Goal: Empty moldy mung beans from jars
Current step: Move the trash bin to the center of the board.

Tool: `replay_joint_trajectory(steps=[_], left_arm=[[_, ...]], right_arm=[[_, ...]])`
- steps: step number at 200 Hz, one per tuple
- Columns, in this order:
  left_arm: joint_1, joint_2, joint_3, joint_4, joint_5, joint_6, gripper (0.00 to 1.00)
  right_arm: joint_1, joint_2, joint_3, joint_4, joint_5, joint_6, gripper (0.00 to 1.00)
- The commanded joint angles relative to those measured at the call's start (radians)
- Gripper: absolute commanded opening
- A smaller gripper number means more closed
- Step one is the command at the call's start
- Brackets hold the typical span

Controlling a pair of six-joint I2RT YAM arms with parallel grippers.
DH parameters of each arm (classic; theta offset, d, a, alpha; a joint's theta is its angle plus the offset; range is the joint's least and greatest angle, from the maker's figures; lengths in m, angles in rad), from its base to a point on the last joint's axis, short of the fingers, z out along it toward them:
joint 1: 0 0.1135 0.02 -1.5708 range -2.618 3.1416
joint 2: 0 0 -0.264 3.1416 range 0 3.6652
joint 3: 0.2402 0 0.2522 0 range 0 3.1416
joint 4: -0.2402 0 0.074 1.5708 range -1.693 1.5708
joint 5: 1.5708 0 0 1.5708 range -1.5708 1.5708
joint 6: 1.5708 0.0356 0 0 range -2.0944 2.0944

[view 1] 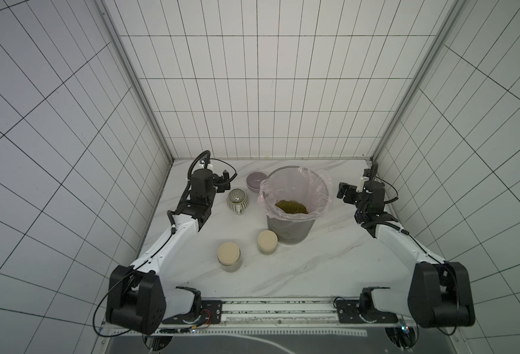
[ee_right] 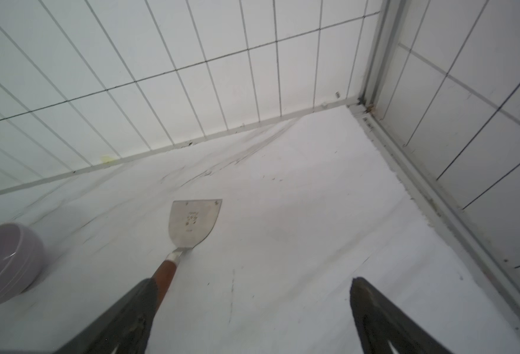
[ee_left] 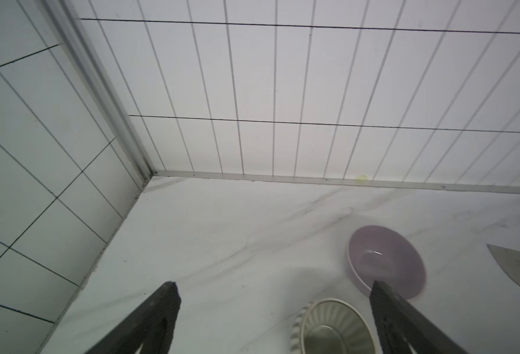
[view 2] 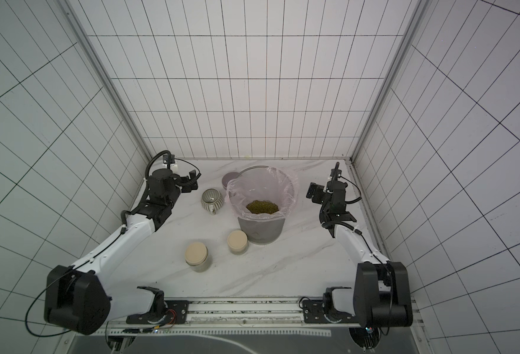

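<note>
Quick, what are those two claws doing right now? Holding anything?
Left gripper: open, holding nothing.
Right gripper: open, holding nothing.

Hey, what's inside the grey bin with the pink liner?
A heap of olive-green mung beans lies in the bin on its pink liner. Anything beneath the heap is covered.

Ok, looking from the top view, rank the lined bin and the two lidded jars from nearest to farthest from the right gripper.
1. grey bin with pink liner: mid-table, just to the left of the right gripper.
2. jar beside the bin: at the bin's front-left foot.
3. jar farther left: standing apart, closer to the front edge.
</note>
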Motion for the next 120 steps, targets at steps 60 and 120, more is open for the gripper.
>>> replay_joint_trajectory(steps=[60, 120], left_arm=[[-0.301, -0.144, 0.108, -0.815, 0.075, -0.146, 0.98], [-0.341, -0.168, 0.056, -0.855, 0.223, -0.206, 0.97]], right_arm=[[0.139, -0.128, 0.075, -0.545, -0.263, 0.047, 0.94], [0.234, -0.171, -0.014, -0.555, -0.477, 0.035, 0.92]])
